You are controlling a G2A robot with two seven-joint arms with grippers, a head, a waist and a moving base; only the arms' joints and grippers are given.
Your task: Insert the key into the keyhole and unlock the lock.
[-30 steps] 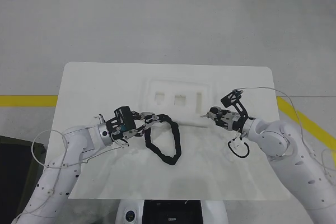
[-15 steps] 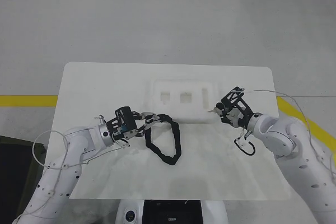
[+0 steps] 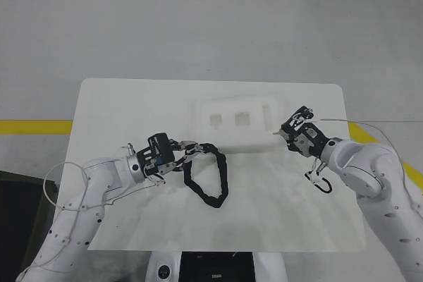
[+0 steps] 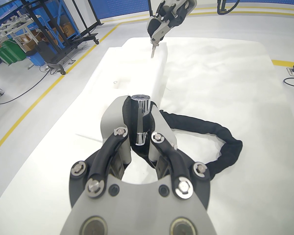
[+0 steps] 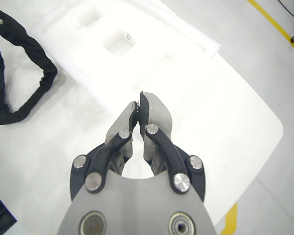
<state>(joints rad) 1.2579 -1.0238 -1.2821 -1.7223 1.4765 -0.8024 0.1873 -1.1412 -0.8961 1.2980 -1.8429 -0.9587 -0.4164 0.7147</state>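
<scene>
Two halves of the job are held but well apart, so I judge this the carry step: the key is fetched and insertion has not begun. On the white table point(image 3: 127, 211), take the foam tray point(image 3: 233, 146) as landmark. The black sleeved chain lock point(image 3: 206, 192) lies looped on the robot's side of the tray, near its left corner. The left gripper point(image 4: 139, 108), just off that corner, is clamped around the chain's chrome lock cylinder point(image 4: 140, 121), whose end face is turned toward the tray. The right gripper point(image 5: 138, 106) hangs at the tray's right end, jaws pinched nearly together on the head of the small key point(image 4: 153, 50), blade pointing down at the tray's edge. The next move probably calls for carrying the key along the tray's near side to the cylinder face, lining blade with keyhole, then pushing and turning. The left hold must resist that twist.
</scene>
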